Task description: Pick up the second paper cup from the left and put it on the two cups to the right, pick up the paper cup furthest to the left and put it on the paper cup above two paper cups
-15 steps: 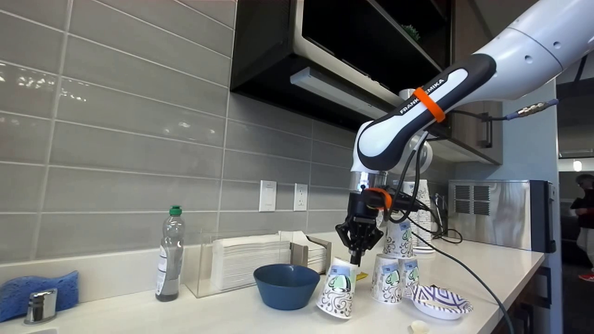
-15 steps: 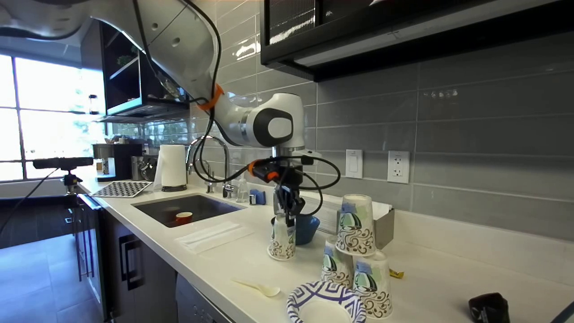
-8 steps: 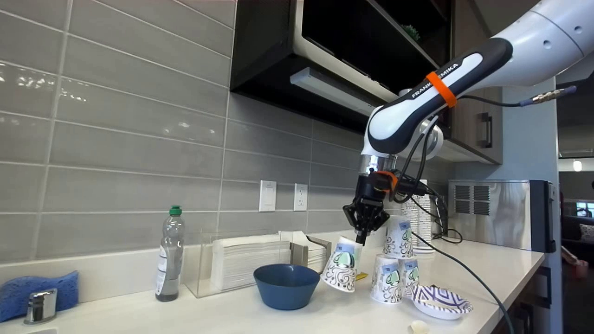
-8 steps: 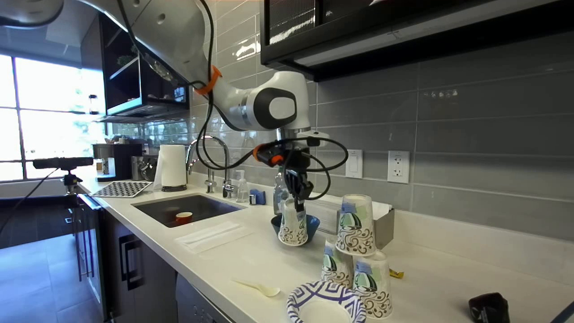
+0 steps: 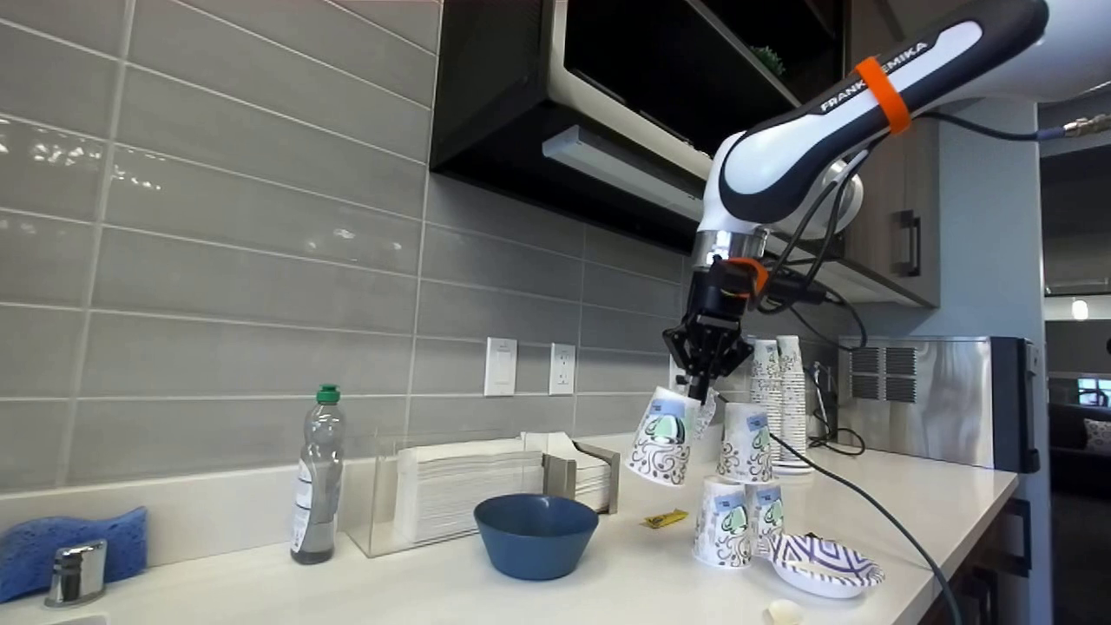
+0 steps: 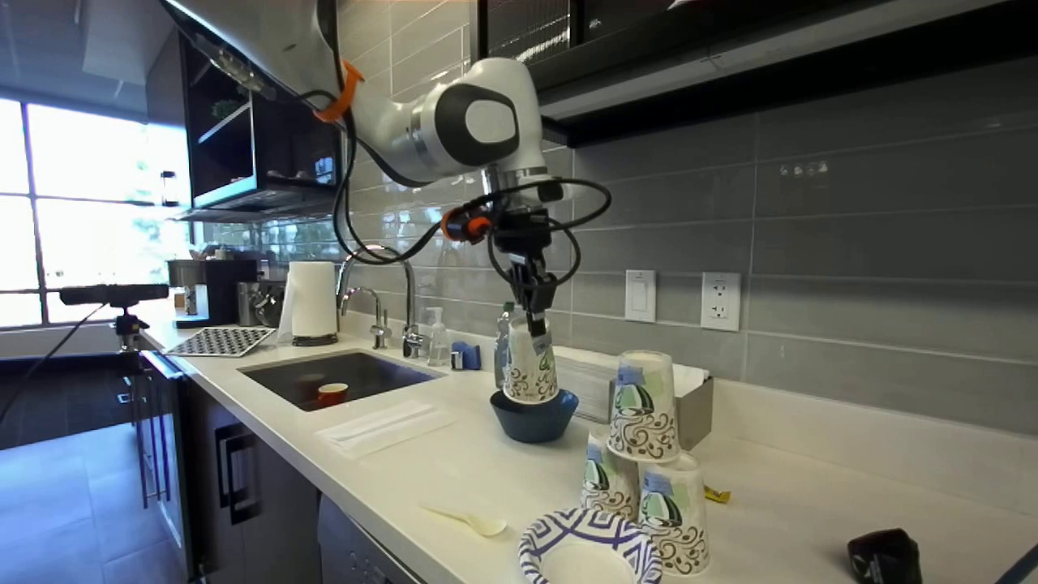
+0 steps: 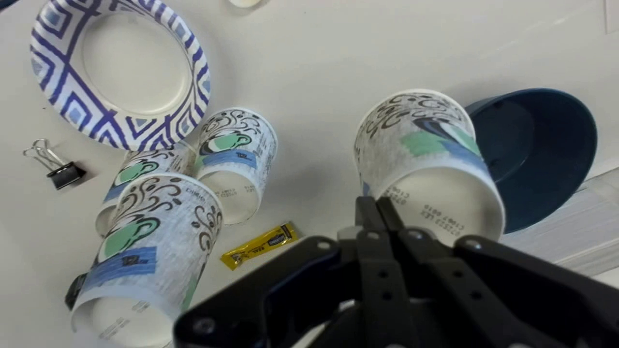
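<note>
Raised higher, one paper cup [image 5: 663, 438] hangs tilted beneath the end effector [image 7: 376, 204] pinching it.

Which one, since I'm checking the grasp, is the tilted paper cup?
The paper cup pinched by the gripper, held clear of the counter. It leans, whereas the three-cup stack nearby, one cup over two, stands straight.

One cup [image 5: 745, 444] stands on two lower cups [image 5: 721, 526], just beside the dish [image 7: 128, 72].
</note>
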You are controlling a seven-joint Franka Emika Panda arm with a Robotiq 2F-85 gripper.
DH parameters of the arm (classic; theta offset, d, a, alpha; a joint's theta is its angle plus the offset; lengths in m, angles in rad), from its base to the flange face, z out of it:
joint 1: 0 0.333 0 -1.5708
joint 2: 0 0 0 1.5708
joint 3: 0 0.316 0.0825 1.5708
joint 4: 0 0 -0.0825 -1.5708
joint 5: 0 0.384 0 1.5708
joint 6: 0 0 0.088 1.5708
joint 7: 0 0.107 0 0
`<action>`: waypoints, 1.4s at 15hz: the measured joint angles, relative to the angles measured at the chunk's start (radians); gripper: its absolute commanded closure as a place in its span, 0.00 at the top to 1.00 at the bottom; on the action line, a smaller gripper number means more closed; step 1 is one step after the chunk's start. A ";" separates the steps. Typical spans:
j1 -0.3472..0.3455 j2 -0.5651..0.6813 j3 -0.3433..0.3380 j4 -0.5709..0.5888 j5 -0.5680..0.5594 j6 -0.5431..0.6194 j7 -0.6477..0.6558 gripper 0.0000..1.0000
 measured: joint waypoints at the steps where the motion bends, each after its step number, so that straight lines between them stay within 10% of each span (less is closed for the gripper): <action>1: 0.000 -0.018 0.002 0.000 -0.018 -0.008 0.013 0.02; 21: -0.070 -0.115 0.016 0.147 -0.182 -0.096 0.038 0.00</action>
